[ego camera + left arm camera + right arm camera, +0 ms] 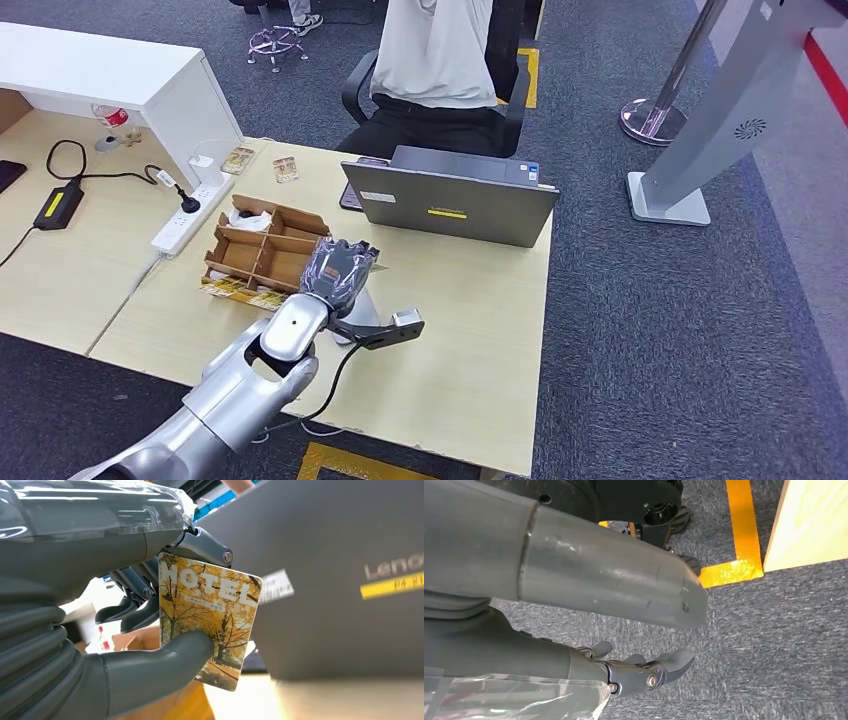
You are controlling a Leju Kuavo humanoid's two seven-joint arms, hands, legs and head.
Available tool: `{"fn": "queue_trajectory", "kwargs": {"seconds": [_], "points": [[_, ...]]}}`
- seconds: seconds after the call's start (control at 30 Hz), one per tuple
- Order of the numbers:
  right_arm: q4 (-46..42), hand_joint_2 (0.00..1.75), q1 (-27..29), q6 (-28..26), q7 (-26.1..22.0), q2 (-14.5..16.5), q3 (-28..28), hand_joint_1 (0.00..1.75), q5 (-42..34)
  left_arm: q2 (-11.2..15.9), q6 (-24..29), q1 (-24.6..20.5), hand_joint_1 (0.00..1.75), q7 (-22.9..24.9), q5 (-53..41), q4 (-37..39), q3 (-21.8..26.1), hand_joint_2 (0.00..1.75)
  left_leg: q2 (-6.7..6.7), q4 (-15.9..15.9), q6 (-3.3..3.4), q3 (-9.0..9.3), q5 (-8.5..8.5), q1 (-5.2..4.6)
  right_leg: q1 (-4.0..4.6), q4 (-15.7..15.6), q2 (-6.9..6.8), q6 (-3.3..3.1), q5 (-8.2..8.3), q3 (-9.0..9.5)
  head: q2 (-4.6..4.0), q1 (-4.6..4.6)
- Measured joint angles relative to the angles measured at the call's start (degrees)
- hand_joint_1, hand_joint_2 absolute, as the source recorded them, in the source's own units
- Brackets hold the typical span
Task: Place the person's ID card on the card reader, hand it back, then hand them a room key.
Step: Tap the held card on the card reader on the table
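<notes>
The left hand (340, 270) sits near the middle of the head view, raised over the wooden table (470, 350) just right of a cardboard tray (262, 255) with dividers. In the left wrist view this hand (150, 605) pinches a room key card (207, 625) between the thick grey thumb and the darker fingers (130, 611). The card stands nearly upright, printed with yellow autumn trees and the word "HOTEL", and its face is turned toward the camera. Behind it rises the grey lid of a laptop (340, 580).

In the head view the laptop (455, 200) stands open at the far side of the table, its back toward the robot. A person in a white shirt (435, 50) sits in a chair behind it, at the top centre of the frame. A white power strip (190, 215) lies at the left of the tray.

The right hand (644, 672) hangs over grey carpet (774, 645), with a yellow floor line (741, 525) nearby. Its fingers are slightly curled, spread apart, and hold nothing.
</notes>
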Motion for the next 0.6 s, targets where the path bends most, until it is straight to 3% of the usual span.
{"fn": "queue_trajectory", "kwargs": {"seconds": [0.6], "points": [[0.00,0.00,0.03,-0.78,0.61,0.00,-0.03,0.00,2.00,-0.70,0.94,2.06,1.75,1.50,1.37,5.42,0.02,1.75,-0.01,0.00,0.00,0.00,0.00,0.00,0.00,0.00,-0.01,0.00,0.00,0.01,0.00,0.00]]}}
